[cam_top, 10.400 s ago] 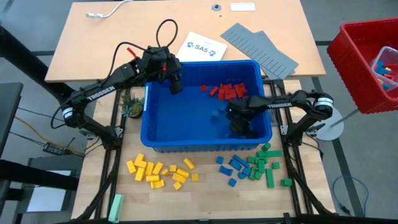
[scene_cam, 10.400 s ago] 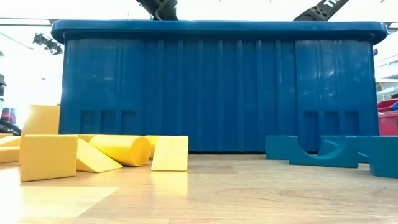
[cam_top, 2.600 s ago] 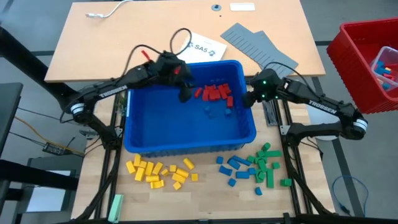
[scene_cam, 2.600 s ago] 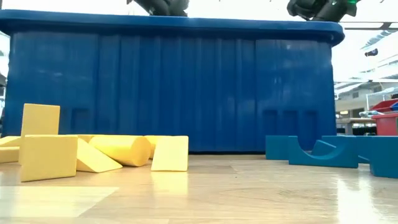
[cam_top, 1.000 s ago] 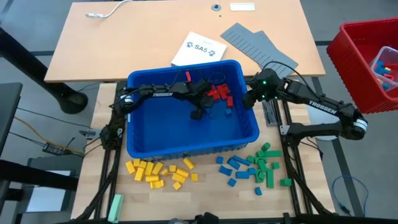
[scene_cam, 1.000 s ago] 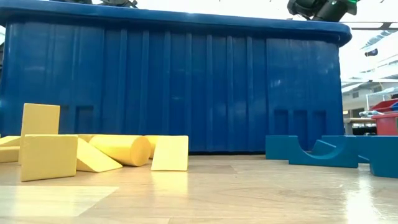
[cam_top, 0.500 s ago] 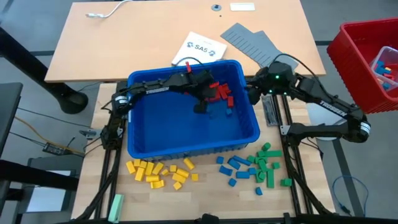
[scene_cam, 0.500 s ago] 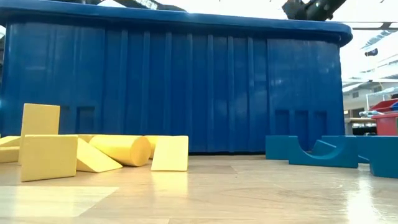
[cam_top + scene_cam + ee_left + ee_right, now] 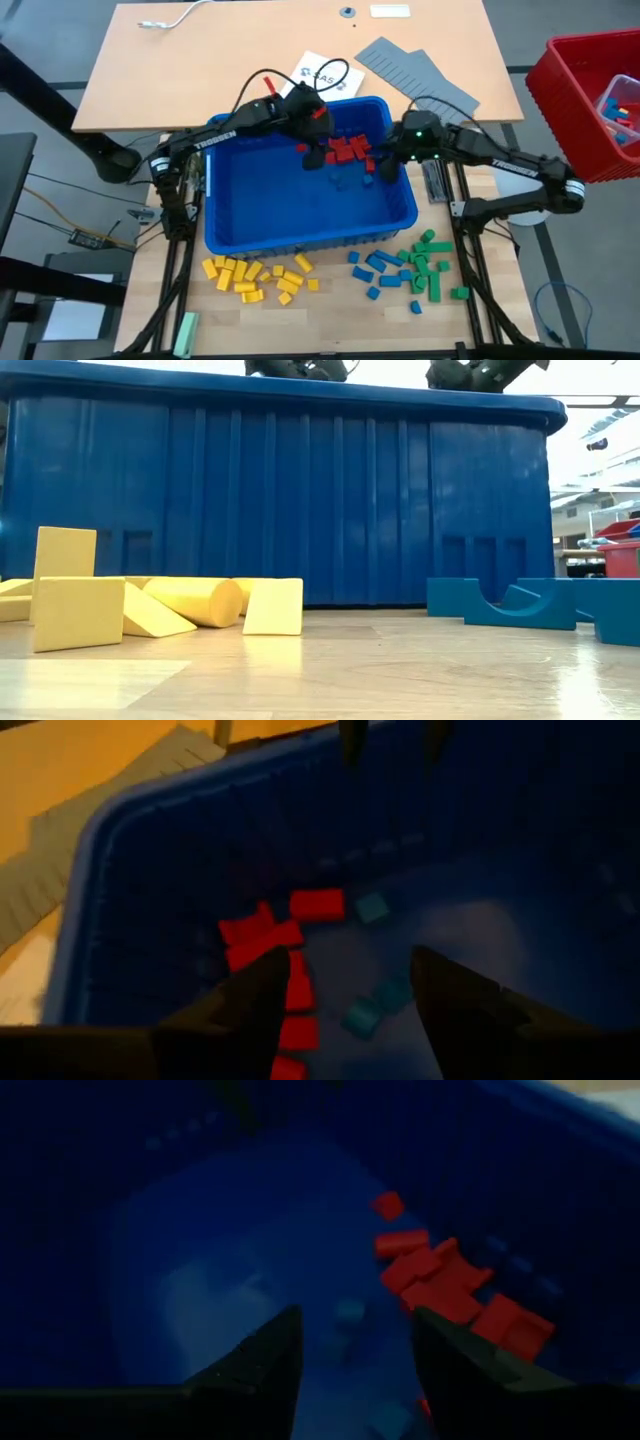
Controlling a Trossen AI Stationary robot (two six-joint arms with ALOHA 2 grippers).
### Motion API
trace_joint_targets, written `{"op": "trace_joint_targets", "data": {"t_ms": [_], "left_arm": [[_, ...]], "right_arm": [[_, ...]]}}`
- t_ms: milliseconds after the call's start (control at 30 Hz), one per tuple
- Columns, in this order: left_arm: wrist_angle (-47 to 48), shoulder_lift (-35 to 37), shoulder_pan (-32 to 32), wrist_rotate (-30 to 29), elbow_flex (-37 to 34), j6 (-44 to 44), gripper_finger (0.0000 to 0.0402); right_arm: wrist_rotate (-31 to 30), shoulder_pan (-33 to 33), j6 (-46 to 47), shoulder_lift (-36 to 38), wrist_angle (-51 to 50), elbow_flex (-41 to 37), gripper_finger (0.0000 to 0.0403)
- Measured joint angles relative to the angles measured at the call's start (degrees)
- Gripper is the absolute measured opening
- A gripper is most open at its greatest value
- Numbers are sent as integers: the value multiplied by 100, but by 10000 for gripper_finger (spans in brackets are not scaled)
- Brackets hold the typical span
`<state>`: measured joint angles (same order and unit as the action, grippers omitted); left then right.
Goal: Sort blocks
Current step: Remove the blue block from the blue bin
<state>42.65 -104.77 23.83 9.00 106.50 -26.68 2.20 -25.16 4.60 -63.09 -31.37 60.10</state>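
The blue bin (image 9: 300, 205) sits mid-desk (image 9: 150, 80) with most of its floor bare. What is left inside is a cluster of red blocks (image 9: 347, 150) against the far wall toward the right, plus a few blue blocks (image 9: 345, 181) lying just in front of them, hard to pick out against the bin floor.

On the desk in front of the bin, three colours look already sorted: a heap of yellow blocks (image 9: 258, 277) at the front left, a group of blue ones (image 9: 378, 270) at the front right, and green blocks (image 9: 430, 265) touching that group on its right side. Red has no pile outside the bin. My judgement is that the task is well past halfway, with the red cluster and the few stray blue pieces the remaining work.

The left end effector (image 9: 312, 158) hangs inside the bin just beside the left edge of the red cluster, its fingers (image 9: 250, 1010) parted with nothing between them. The right end effector (image 9: 388, 165) is over the bin's right side by the same cluster, also spread and empty in its wrist view.

The red blocks lie flat and jumbled, touching one another, so they share no single heading. From above the cluster as a whole runs roughly left to right along the far wall; several bricks lie with their long axes across the bin, others skewed.
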Motion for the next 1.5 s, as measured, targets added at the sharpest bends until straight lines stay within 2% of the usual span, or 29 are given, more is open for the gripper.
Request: {"op": "trace_joint_targets", "data": {"t_ms": [200, 333, 400, 600, 800, 933, 1033, 1133, 1267, 1367, 1500], "left_arm": [[372, 183, 12, 180, -22, 148, 218], [655, 643, 84, 69, -22, 147, 218], [672, 964, 130, -71, -71, 149, 218], [706, 2000, 338, -328, -622, 187, 218], [296, 2869, 529, -376, -1748, 473, 218], [-254, 3349, 554, -361, -2707, 642, 218], [-700, 3626, 554, -359, -3272, 833, 218], [-988, 3722, 545, -323, -3644, 956, 218], [-958, 3704, 529, -150, -3757, 1220, 218], [-1021, 3694, 477, -6, -3751, 1312, 218], [-1178, 3687, 414, 35, -3751, 1368, 218]], "right_arm": [[41, 157, -233, -621, 351, -4, 173], [93, 239, -430, -1109, 812, 4, 173], [104, 266, -441, -1411, 721, 203, 173], [86, 266, -372, -2554, -93, 1234, 173], [85, 240, -250, -3561, -1275, 1894, 173], [28, 240, -981, -3809, -2379, 1961, 173], [-168, 240, -1793, -3848, -2715, 1888, 173], [-269, 173, -2689, -3880, -2642, 1668, 173], [-433, 132, -3634, -3908, -2370, 1410, 185], [-728, 120, -3910, -3908, -1911, 1245, 205], [-808, 87, -4224, -3908, -1399, 975, 234]]}}
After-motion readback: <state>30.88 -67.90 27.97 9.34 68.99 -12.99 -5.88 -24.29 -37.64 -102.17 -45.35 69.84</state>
